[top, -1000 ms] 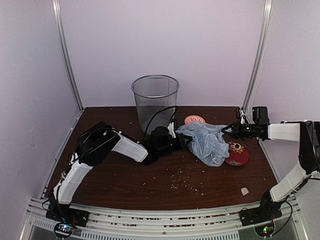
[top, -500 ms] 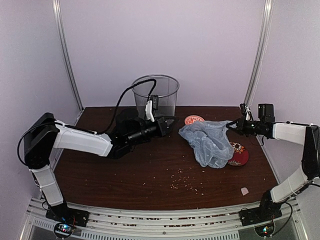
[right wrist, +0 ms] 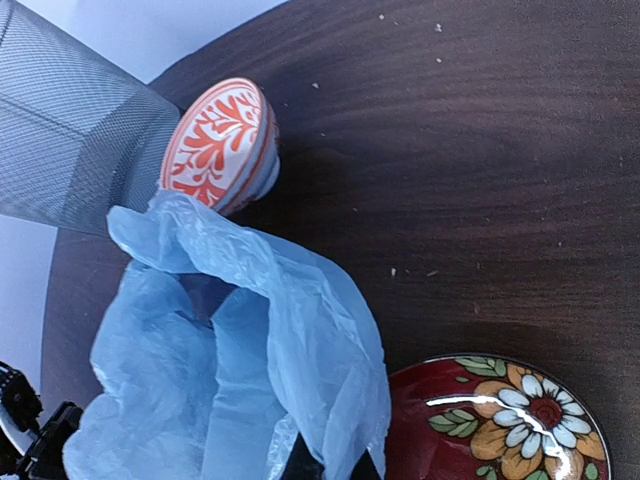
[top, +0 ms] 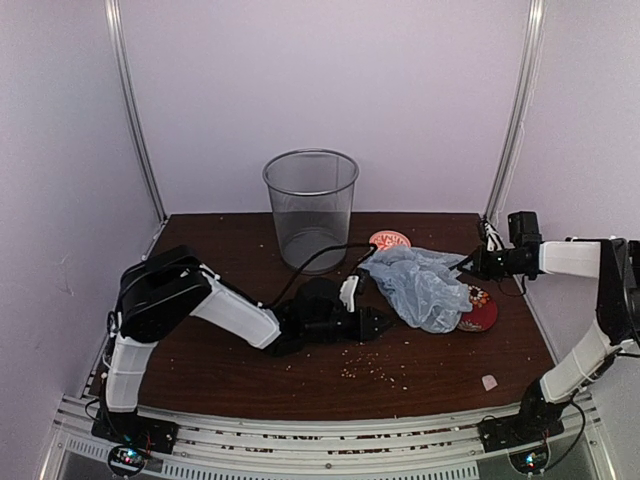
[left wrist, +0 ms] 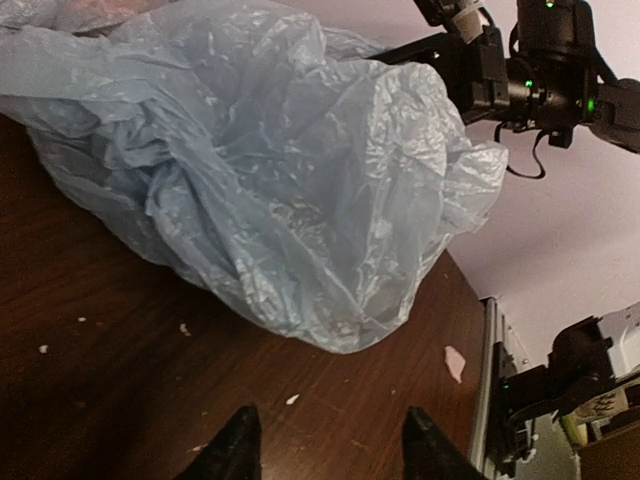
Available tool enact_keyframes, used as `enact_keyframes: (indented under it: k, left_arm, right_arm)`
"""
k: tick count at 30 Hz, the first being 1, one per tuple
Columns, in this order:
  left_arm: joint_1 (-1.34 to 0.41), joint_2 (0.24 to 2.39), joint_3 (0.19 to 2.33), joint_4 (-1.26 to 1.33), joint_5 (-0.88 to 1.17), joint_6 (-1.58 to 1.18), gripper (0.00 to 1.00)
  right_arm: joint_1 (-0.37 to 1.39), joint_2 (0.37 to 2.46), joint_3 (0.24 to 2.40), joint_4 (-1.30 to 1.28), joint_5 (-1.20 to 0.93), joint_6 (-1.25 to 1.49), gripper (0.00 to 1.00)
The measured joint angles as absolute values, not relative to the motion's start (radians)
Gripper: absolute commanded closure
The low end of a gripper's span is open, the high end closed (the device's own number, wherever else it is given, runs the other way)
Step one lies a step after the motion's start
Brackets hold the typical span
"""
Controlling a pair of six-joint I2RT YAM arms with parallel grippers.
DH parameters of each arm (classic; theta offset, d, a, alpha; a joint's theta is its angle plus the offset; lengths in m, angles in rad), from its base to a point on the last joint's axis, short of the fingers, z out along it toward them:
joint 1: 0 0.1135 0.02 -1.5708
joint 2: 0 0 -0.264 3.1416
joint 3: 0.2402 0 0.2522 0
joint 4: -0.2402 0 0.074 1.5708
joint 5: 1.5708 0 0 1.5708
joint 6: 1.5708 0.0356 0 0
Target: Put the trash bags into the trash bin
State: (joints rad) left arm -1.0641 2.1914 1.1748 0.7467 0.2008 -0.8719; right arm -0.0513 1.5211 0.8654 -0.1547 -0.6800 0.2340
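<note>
The left arm (top: 235,312) is laid low across the bench (top: 250,365) with its wrist aimed at the trash bag (top: 420,285). The left fingers (left wrist: 238,450) are spread apart just short of the bag, with nothing held between them. The right arm (top: 575,260) is reached in level from the right, and the right fingers (right wrist: 300,465) are pinched on a fold of the bag's edge. The bag is found crumpled on the bench between both arms, draped partly over a red floral dish (top: 482,314) and just in front of a small red-patterned bowl (top: 389,239). The wire-mesh trash bin (top: 311,205) is stood upright behind, apart from the bag.
</note>
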Motion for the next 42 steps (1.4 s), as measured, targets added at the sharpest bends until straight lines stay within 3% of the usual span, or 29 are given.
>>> enact_keyframes:
  k: [5,25,28,35,38,42]
  left_arm:
    - [-1.082,2.247,1.261,0.779,0.231,-0.932,0.39]
    - [-1.078,2.378,1.396,0.759,0.228,-1.118,0.42]
    - [-1.075,2.410,1.443,0.758,0.219,-1.122,0.52]
    - [-1.053,2.457,1.509,0.754,0.204,-1.137,0.93]
    - [-1.046,2.451,1.503,0.754,0.193,-1.125,1.00]
    - [-1.036,2.406,1.437,0.749,0.174,-1.104,1.00]
  right_arm:
    - [-0.051,1.550,0.865,-0.178,-0.660,0.205,1.00]
    - [-0.051,1.587,0.865,-0.179,-0.733,0.187,1.00]
    - [-0.051,1.587,0.865,-0.179,-0.740,0.187,1.00]
    - [-0.051,1.587,0.865,-0.176,-0.748,0.187,1.00]
    - [-0.051,1.587,0.865,-0.176,-0.749,0.187,1.00]
    - [-0.051,1.581,0.865,-0.175,-0.756,0.187,1.00]
